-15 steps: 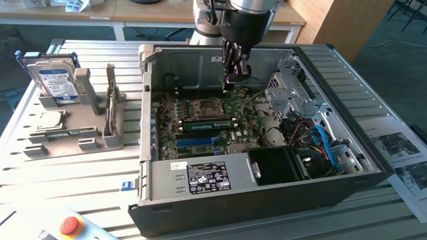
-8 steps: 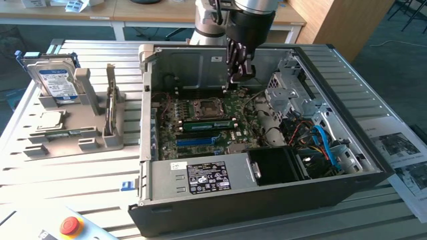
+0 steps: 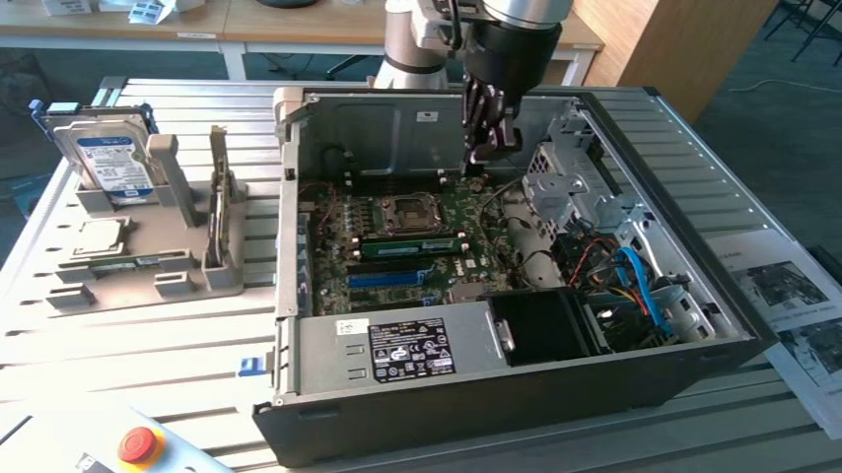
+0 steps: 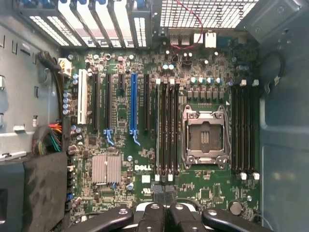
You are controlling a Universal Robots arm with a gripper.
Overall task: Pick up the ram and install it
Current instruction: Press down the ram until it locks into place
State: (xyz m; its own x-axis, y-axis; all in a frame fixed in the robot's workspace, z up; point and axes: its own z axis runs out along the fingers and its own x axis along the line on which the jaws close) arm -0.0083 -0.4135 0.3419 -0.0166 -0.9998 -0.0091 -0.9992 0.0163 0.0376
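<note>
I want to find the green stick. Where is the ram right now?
In the exterior view, the ram stands inside the open computer case, between the CPU socket and the long blue slot.

Daylight glares off the table (image 3: 158, 345); the case (image 3: 526, 406) interior sits dim.

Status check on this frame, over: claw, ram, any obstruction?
Claw shut, empty, above the motherboard. Ram stands on edge beside the CPU socket, apparently seated. Nothing between claw and ram.
</note>
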